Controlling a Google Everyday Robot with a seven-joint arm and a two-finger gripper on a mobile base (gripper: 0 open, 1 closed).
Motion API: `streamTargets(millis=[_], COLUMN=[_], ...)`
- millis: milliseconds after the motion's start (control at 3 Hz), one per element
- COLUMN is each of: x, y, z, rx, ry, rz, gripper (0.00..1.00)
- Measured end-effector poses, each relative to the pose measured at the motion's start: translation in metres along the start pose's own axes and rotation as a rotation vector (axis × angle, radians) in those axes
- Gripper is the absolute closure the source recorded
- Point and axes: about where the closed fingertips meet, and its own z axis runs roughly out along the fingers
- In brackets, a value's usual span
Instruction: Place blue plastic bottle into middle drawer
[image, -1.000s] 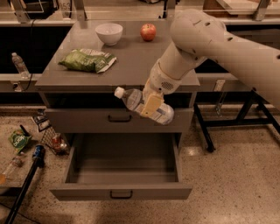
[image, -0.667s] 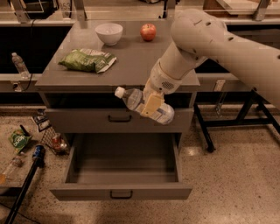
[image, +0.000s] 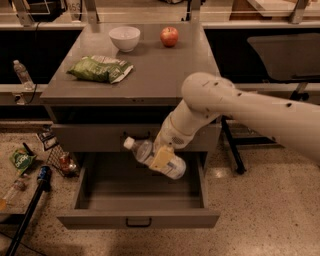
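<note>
The gripper (image: 163, 157) hangs over the open middle drawer (image: 165, 219), clamped around the waist of the blue plastic bottle (image: 143, 151). The bottle lies nearly level, white cap aimed at ten o'clock, a mid-body hold that probably lets it drop in flat. It hovers over the drawer's rear half. Green chip bag (image: 100, 68), bowl (image: 124, 37) and apple (image: 169, 36) sit on the cabinet top, eleven to twelve o'clock.

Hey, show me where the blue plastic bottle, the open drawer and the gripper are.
blue plastic bottle (image: 143, 150), camera view, clear shoulder just below the white cap.
middle drawer (image: 120, 192), camera view, bare floor of the open drawer.
gripper (image: 162, 157), camera view, mid-bottle where it clamps, above the open drawer.
</note>
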Motion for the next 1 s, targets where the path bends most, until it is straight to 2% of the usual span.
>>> streamTargets(millis=[333,667,1000], x=[0.006,0.005,0.012], y=[0.011,0.007,0.009], z=[0.065,0.068,0.085], rx=[-0.015,0.005,-0.006], ry=[-0.018,-0.030,-0.042], rz=[-0.038,-0.035,-0.013], gripper=[1.00,1.00,1.00])
